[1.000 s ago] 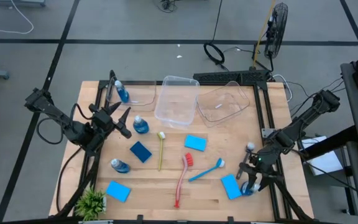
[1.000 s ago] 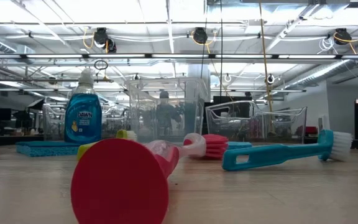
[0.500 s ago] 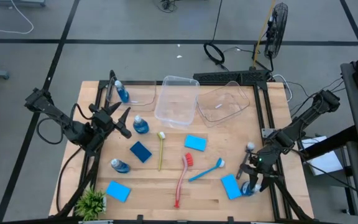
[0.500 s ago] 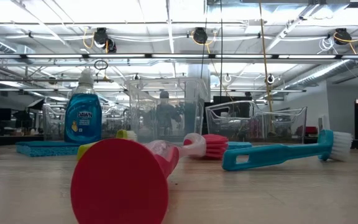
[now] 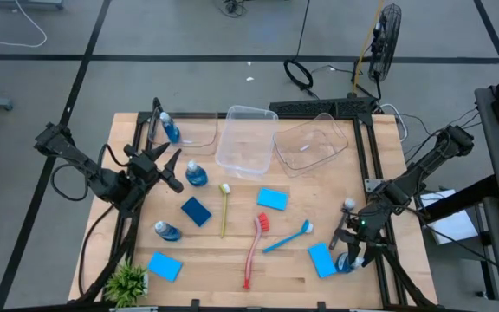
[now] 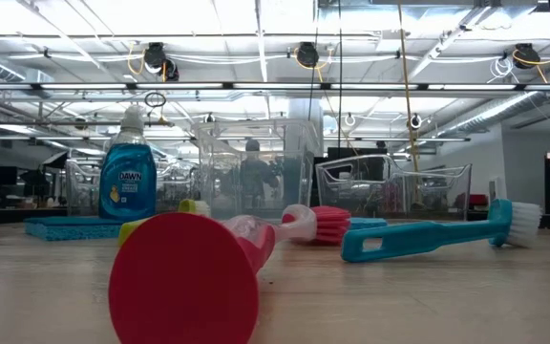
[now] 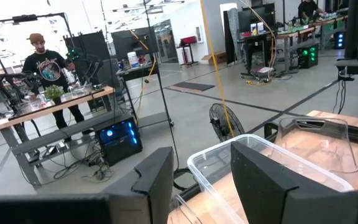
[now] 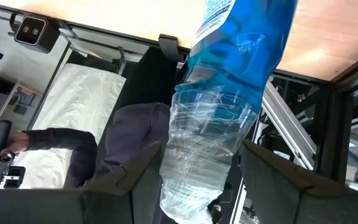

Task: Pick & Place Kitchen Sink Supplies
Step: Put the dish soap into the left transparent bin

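My right gripper straddles a clear bottle of blue liquid, the fingers apart on either side, not yet clamped. I judge this the grasp step: close, then lift. My left gripper hangs open, nothing between its fingers.

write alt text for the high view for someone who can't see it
Overhead view of a wooden table strewn with blue sponges, small blue-liquid bottles and dish brushes, with clear tubs at the far edge. The left hand is beside one bottle; the right hand is at the table's right edge.
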`<state>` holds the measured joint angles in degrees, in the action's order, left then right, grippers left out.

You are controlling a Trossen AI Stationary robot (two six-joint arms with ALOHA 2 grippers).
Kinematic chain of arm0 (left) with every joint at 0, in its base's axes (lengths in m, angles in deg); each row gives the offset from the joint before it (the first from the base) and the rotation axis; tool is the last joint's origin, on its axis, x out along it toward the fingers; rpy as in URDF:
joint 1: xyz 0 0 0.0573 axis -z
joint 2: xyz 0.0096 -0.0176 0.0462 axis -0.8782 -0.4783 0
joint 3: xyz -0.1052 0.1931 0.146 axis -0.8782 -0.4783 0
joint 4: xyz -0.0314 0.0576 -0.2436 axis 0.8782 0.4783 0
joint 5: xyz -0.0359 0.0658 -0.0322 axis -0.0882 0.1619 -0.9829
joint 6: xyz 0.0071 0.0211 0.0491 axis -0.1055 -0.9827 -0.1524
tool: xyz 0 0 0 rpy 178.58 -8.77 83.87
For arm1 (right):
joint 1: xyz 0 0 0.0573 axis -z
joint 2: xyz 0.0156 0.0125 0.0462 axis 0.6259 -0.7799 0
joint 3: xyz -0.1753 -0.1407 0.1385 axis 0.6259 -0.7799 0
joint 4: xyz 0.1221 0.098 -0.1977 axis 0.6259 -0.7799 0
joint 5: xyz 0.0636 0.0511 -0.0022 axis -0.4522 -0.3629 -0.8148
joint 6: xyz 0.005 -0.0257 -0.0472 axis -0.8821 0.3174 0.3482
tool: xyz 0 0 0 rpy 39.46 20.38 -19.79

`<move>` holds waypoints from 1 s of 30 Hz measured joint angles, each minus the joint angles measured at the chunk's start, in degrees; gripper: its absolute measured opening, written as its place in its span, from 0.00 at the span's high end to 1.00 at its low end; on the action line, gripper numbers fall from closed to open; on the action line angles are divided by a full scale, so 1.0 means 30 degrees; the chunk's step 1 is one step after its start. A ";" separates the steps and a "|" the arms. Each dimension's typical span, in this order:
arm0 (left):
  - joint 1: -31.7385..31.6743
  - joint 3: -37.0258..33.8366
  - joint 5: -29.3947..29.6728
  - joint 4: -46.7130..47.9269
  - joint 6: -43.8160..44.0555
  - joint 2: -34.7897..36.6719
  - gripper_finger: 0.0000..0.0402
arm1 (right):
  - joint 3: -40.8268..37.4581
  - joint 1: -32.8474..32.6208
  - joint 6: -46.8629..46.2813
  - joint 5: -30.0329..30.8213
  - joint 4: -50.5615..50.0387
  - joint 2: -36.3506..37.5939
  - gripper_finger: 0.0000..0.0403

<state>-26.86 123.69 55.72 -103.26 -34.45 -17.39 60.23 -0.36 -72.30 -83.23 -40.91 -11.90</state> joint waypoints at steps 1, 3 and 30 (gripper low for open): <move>0.0000 0.0000 0.0000 -0.0002 0.0000 0.0000 0.60 | 0.0000 0.0000 0.0006 -0.0006 0.0000 0.0000 0.50; -0.0007 0.0000 0.0000 0.0003 0.0000 -0.0007 0.59 | 0.0000 0.0000 0.0006 0.0001 0.0000 0.0000 0.50; -0.0001 0.0000 0.0000 0.0003 -0.0007 0.0000 0.51 | -0.0007 0.0000 -0.0861 -0.0060 0.1155 0.0007 0.50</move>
<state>-26.86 123.69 55.72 -103.25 -34.47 -17.39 60.21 -0.36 -74.89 -83.41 -37.45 -11.87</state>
